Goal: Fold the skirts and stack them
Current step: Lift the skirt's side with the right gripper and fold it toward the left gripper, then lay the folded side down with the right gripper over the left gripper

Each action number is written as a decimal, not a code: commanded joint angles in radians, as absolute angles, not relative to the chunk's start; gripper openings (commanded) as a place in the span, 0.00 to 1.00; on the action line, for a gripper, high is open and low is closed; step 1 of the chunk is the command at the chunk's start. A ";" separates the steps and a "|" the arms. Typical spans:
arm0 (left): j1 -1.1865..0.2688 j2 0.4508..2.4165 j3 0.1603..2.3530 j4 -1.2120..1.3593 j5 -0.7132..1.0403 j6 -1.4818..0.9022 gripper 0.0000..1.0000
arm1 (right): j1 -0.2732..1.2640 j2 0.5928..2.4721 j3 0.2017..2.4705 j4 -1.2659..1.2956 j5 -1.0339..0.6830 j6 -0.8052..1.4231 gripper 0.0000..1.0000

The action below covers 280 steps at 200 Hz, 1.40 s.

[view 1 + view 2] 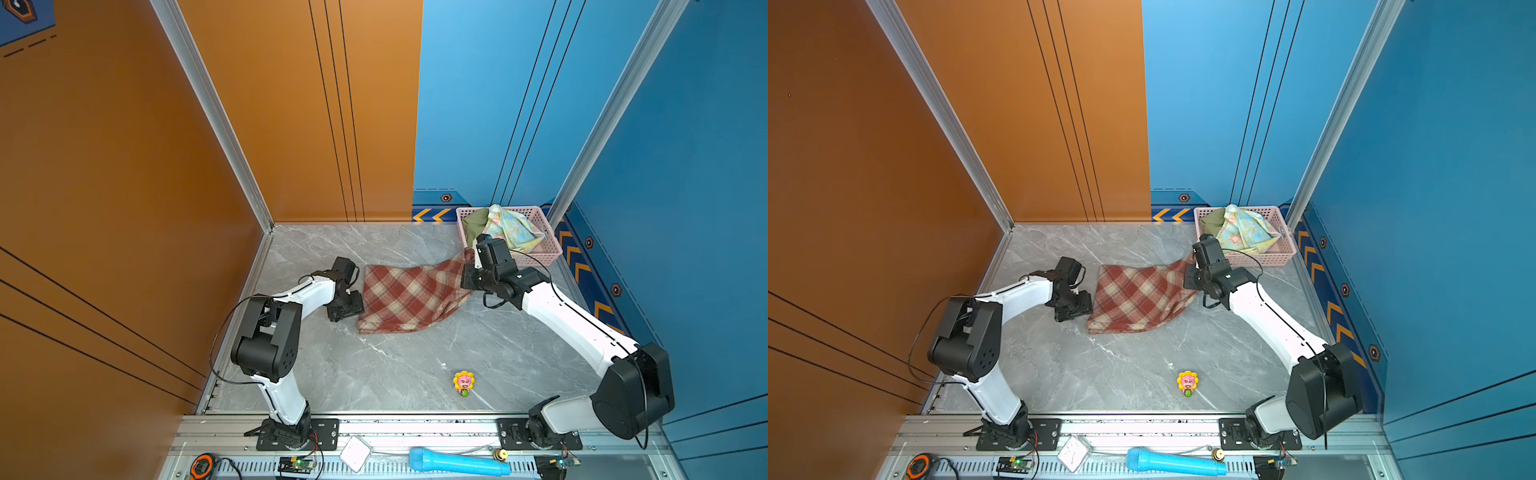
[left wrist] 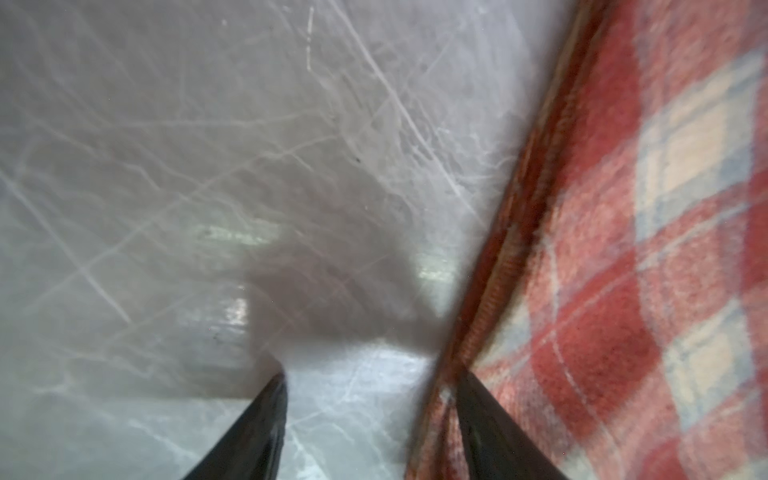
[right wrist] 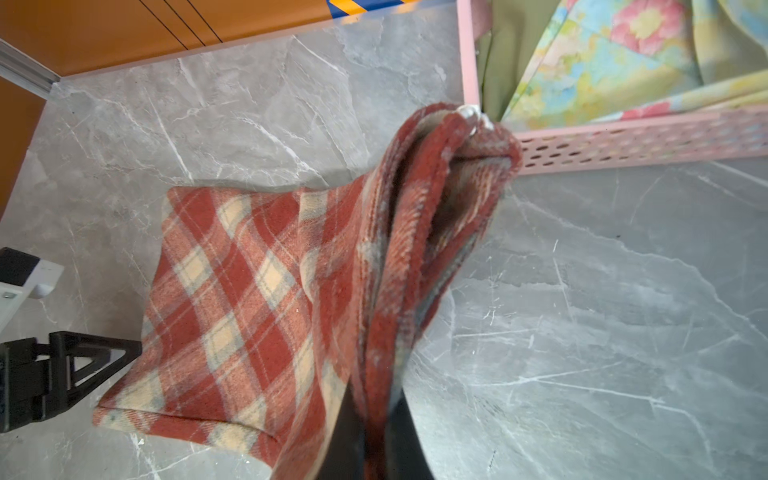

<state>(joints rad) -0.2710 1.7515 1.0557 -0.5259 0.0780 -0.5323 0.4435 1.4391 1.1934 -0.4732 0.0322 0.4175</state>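
The plaid skirt [image 1: 407, 297] is laid across the table [image 1: 374, 374] btwn the two arms, long axis running left-right, w/ its right end raised off the surface near the pink basket [image 1: 544, 249]. That raised end is clamped in the right gripper [image 3: 372, 415], jaws closed on bunched cloth. The left gripper [image 2: 370, 376] is set low at the skirt's left hem, fingers apart, nothing gripped. In the left wrist view one finger is seen at the hem and the other over bare table, so the cloth lies to one side of the gap, not in it. The left end is thus nearest the left arm, and a small shift toward the cloth is prob. needed before a pinch would catch. The floral skirt [image 1: 509, 228] and olive skirt [image 1: 473, 222] are heaped in the basket, unfolded, i.e. not yet begun.
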 commanded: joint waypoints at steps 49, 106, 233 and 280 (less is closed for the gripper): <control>-0.332 1.736 0.903 -0.363 0.135 -0.648 0.40 | 0.690 1.692 1.486 -0.518 0.042 0.430 0.00; -0.322 1.700 0.822 -0.281 0.150 -0.686 0.36 | 0.710 1.820 1.542 -0.237 -0.236 0.662 0.50; -0.458 1.749 0.719 -0.059 0.215 -0.800 0.33 | 0.695 1.756 1.455 -0.450 0.160 0.561 0.71; -0.459 1.676 0.641 0.001 0.242 -0.827 0.36 | 0.787 1.883 1.538 -0.511 0.210 0.534 0.70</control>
<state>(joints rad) -0.4648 1.6669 0.7349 0.1421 0.2134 -0.7948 0.7555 1.8214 1.4815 -0.4297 0.1413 0.5720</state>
